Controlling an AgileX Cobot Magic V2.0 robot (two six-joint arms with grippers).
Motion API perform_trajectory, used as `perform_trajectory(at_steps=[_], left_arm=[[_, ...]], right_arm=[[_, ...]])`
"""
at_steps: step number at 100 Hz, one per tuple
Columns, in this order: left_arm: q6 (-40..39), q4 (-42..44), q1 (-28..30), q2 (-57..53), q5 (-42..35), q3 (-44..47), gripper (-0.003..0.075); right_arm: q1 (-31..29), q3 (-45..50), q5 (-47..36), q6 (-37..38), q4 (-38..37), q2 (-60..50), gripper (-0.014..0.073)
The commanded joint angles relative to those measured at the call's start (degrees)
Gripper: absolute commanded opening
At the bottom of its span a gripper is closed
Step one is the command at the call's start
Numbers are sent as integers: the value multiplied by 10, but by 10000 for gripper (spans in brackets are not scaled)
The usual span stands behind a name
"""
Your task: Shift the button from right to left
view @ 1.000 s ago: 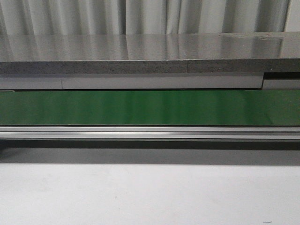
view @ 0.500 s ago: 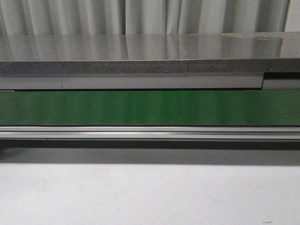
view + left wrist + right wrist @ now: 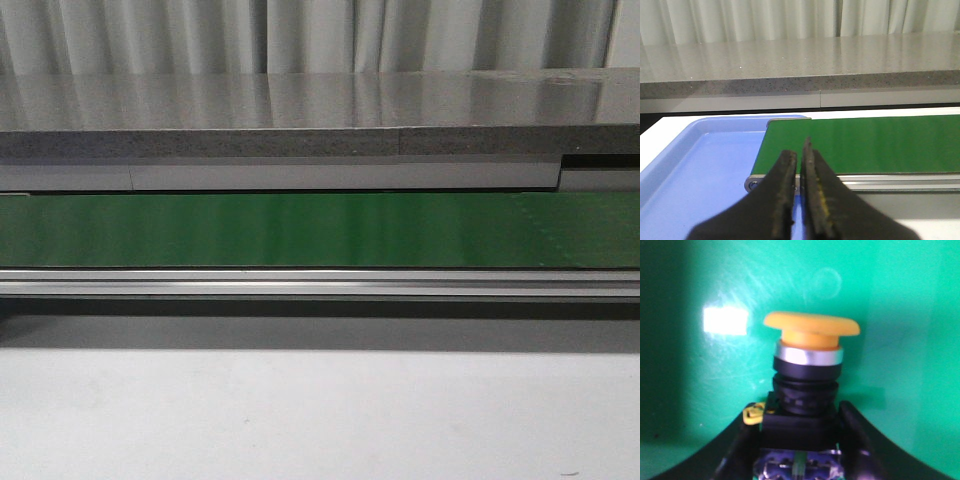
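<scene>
Right gripper [image 3: 799, 440]: closed on the button [image 3: 807, 372], fingers clamped on either side of the black body; only the right wrist view showed this.
Button: yellow-orange mushroom cap, silver collar beneath it, black ribbed neck and blocky base; cap pointed away from the wrist camera, base seated between the fingers.
Button location: held in the right gripper in front of a bright green surface [image 3: 900, 315] that filled the background; probably a bin or tray wall, but the view was too close to say which, or whether the button rested on it or was clear of it.
Left gripper [image 3: 801, 165]: fingers drawn nearly together with a thin slit between, holding nothing.
Left side of scene: a blue tray [image 3: 700, 165] sat at the left end of the green conveyor belt [image 3: 865, 145], belt end overhanging the tray's right part; no button in the tray.
Front view: belt [image 3: 320, 230] ran across the frame with no part on it; neither arm nor the button appeared there.
Progress: judged early; grasp secured on the right, transfer not yet made.
Remaining: carry the button leftward and release it at the left destination, likely belt or blue tray; which one could not be told.
</scene>
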Motion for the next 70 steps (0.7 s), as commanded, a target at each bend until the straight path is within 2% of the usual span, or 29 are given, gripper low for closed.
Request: perform_trajectory(at_steps=[1, 35, 70], left_arm=[[-5, -2, -5, -19, -46, 22, 5], [-5, -2, -5, -19, -46, 22, 5], [-5, -2, -5, -19, -46, 22, 5]], right_arm=[[-3, -21, -4, -5, 2, -55, 240], [6, -21, 32, 25, 94, -179, 240], [70, -21, 94, 71, 94, -239, 240]])
